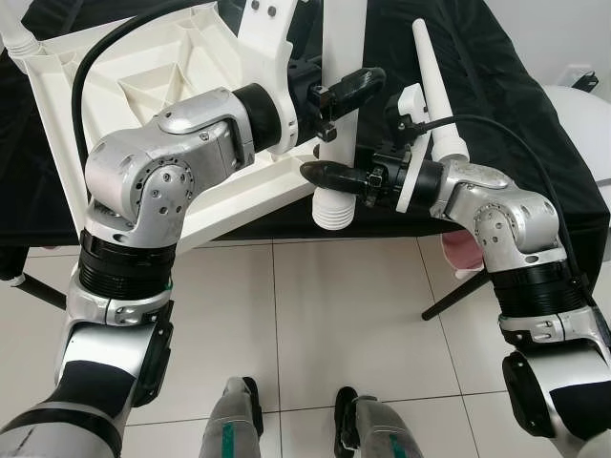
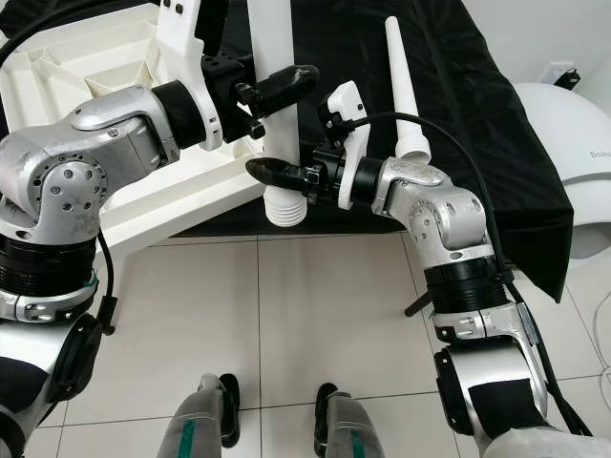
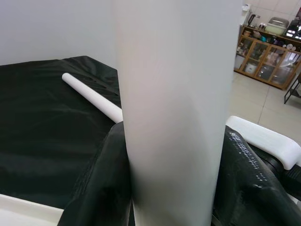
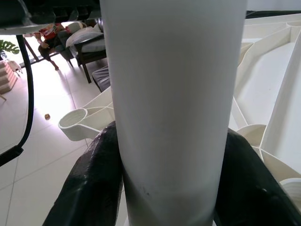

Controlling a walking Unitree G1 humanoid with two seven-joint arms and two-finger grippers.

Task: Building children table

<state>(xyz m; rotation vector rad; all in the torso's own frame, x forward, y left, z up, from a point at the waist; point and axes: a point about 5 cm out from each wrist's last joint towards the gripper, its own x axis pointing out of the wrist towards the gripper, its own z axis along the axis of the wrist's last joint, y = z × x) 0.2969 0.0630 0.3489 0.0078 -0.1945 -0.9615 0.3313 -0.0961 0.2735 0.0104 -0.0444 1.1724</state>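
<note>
Both grippers hold the same white table leg, which stands nearly upright at the front edge of a surface draped in black cloth. The left gripper clamps the leg higher up, its black fingers pressed against either side, while the right gripper grips it lower down, just above the ribbed threaded end that stops just short of the cloth edge. The top of the leg is cut off by the upper border of the head views, so its full length cannot be seen. In both wrist views the leg stands so close that it fills the middle. The white tabletop lies upside down on the cloth to the robot's left, ribs and round sockets facing up; the left arm covers much of it, and its far corners run out of view. A second white leg lies on the cloth just beyond the right gripper. A white appliance at the right is only partly visible.
</note>
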